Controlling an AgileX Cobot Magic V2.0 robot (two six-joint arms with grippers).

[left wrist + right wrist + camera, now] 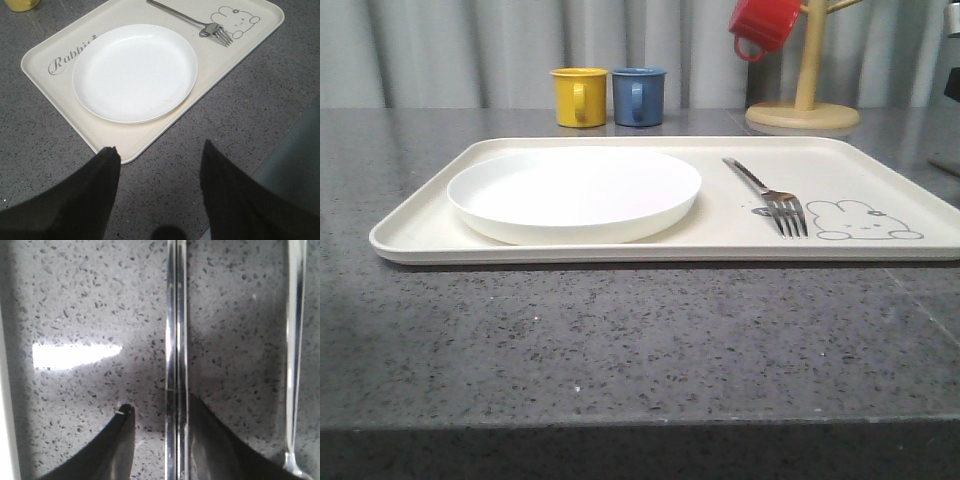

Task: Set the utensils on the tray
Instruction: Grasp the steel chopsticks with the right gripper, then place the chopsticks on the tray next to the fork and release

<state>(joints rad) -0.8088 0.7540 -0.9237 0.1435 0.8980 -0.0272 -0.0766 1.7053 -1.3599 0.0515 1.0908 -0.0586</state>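
With the slim steel four-tined fork (pixel 770 193) already lying on the large cream rectangular tray (pixel 880 160), just right of the round shallow white plate (pixel 575 193), I judge the pair of long straight steel chopsticks (pixel 176 340) is my step in hand. It lies flat on the speckled grey stone countertop (pixel 90 300), off the tray, and it runs straight up between the fingers of my right gripper (pixel 156 412). Jaws are spread, one dark finger (pixel 120 440) clear of the pair with counter showing between, the other sitting right against it; nothing is clamped yet. Beside the chopsticks, apart from them, lies another thin shiny steel handle (pixel 295 340), probably the spoon, though its bowl is out of sight.

My left gripper (pixel 159 157) hangs released and empty over the counter near the tray's corner, so I'm leaving it parked there.

Now the care: a pair of slim chopsticks on stone gives little edge to bite, so I want the tips right down at the surface and centred across the pair before I close. Squeeze slowly so it doesn't skate sideways. Lift level, then carry it over the low rim and set it down next to the fork
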